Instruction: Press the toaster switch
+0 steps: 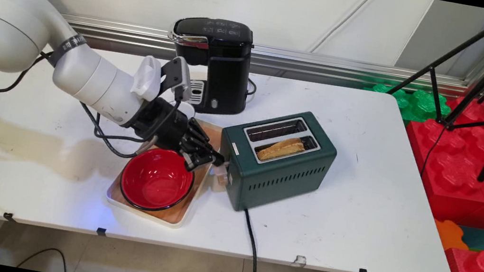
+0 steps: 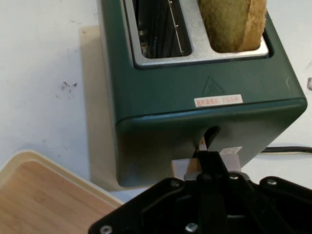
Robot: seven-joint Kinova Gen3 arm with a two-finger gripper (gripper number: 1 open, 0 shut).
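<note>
We see one claw (image 1: 217, 160) — its black fingers drawn together into a single narrow tip, closed with no gap showing — pressed against the pale lever (image 2: 229, 161) on the end face of the one green toaster (image 1: 283, 161). Whether the tip pinches the lever or only rests on it, we cannot tell.

The toaster lies just ahead of the claw, its long axis running away from the fingertips toward the far right of the table (image 1: 352, 229), the lever end facing the claw. It has two slots on top: the nearer one holds a single slice of toast (image 1: 282, 149) standing up out of it, the other shows only its wire guides. One black cord (image 1: 251, 248) leaves the toaster's near corner.

Directly beneath the claw's wrist sits one wooden tray (image 1: 172, 217) with one red bowl (image 1: 156, 183) on it. Behind the claw stands one black coffee maker (image 1: 214, 62).
</note>
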